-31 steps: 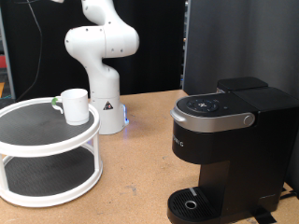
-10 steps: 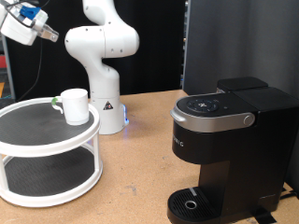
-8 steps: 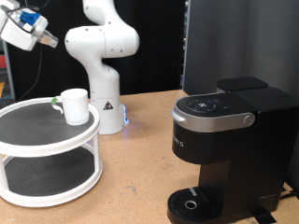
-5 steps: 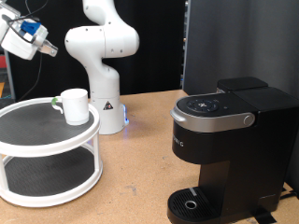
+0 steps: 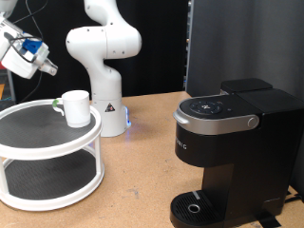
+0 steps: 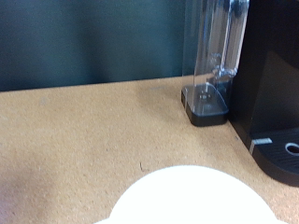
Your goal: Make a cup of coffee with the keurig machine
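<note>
The white cup (image 5: 76, 107) stands on the top tier of a white two-tier round rack (image 5: 38, 142) at the exterior view's left. The black keurig machine (image 5: 228, 157) stands at the right with its silver-grey lid handle down and nothing on its round drip tray (image 5: 195, 207). My gripper (image 5: 46, 66) hangs in the air at the upper left, above and to the left of the cup, touching nothing. The wrist view shows no fingers. It shows the keurig machine (image 6: 276, 93) with its clear water tank (image 6: 213, 56), and a blurred white rounded shape (image 6: 187, 198) that I cannot identify.
The white robot base (image 5: 103, 66) stands behind the rack on the cork tabletop (image 5: 142, 180). A dark panel (image 5: 242, 43) rises behind the keurig machine. The rack's lower tier (image 5: 43, 176) holds nothing visible.
The gripper has come into view at the upper left and moved steadily downward towards the rack. The cup and the keurig machine have not moved.
</note>
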Robot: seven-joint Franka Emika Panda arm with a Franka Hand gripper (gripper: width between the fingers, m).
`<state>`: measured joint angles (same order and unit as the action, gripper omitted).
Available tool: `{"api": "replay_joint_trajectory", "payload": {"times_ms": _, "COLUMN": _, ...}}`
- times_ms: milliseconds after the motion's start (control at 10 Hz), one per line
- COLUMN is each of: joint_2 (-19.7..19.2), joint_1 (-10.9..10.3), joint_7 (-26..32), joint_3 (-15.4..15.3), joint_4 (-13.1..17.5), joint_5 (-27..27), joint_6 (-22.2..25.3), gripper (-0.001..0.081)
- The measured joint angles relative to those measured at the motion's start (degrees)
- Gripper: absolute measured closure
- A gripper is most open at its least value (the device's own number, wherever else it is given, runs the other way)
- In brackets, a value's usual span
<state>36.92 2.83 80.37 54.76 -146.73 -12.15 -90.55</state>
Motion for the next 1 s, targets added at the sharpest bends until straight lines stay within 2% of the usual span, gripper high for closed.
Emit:
{"api": "replay_joint_trajectory", "payload": {"times_ms": 200, "joint_2": -1.34, "joint_1": -0.05, "joint_7": 1.40, "joint_3": 0.61, "joint_4": -0.90, "joint_5": 0.58, "joint_6": -2.50, "gripper": 0.0787}}
{"api": "replay_joint_trajectory", "payload": {"times_ms": 300, "joint_2": -1.84, "joint_1": -0.04, "joint_7": 1.80, "joint_3": 0.84, "joint_4": -1.31, "joint_5": 0.64, "joint_6": -3.76, "gripper": 0.0616}}
{"api": "replay_joint_trajectory", "payload": {"times_ms": 400, "joint_2": -2.25, "joint_1": -0.04, "joint_7": 2.10, "joint_3": 1.04, "joint_4": -1.67, "joint_5": 0.66, "joint_6": -5.01, "gripper": 0.0616}}
{"api": "replay_joint_trajectory", "payload": {"times_ms": 500, "joint_2": -2.50, "joint_1": -0.04, "joint_7": 2.59, "joint_3": 1.36, "joint_4": -1.98, "joint_5": 0.66, "joint_6": -5.83, "gripper": 0.0435}}
{"api": "replay_joint_trajectory", "payload": {"times_ms": 600, "joint_2": -2.57, "joint_1": -0.03, "joint_7": 3.12, "joint_3": 1.82, "joint_4": -2.33, "joint_5": 0.66, "joint_6": -6.88, "gripper": 0.0299}}
{"api": "replay_joint_trajectory", "payload": {"times_ms": 700, "joint_2": -2.60, "joint_1": -0.02, "joint_7": 3.62, "joint_3": 2.24, "joint_4": -2.67, "joint_5": 0.70, "joint_6": -7.72, "gripper": 0.0299}}
{"api": "replay_joint_trajectory", "payload": {"times_ms": 800, "joint_2": -2.63, "joint_1": -0.01, "joint_7": 3.87, "joint_3": 2.57, "joint_4": -3.03, "joint_5": 0.78, "joint_6": -8.75, "gripper": 0.0112}}
{"api": "replay_joint_trajectory", "payload": {"times_ms": 900, "joint_2": -2.67, "joint_1": -0.01, "joint_7": 3.92, "joint_3": 2.86, "joint_4": -3.46, "joint_5": 0.80, "joint_6": -9.77, "gripper": 0.0112}}
{"api": "replay_joint_trajectory", "payload": {"times_ms": 1000, "joint_2": -2.74, "joint_1": -0.01, "joint_7": 3.93, "joint_3": 3.15, "joint_4": -3.89, "joint_5": 0.80, "joint_6": -10.87, "gripper": 0.0033}}
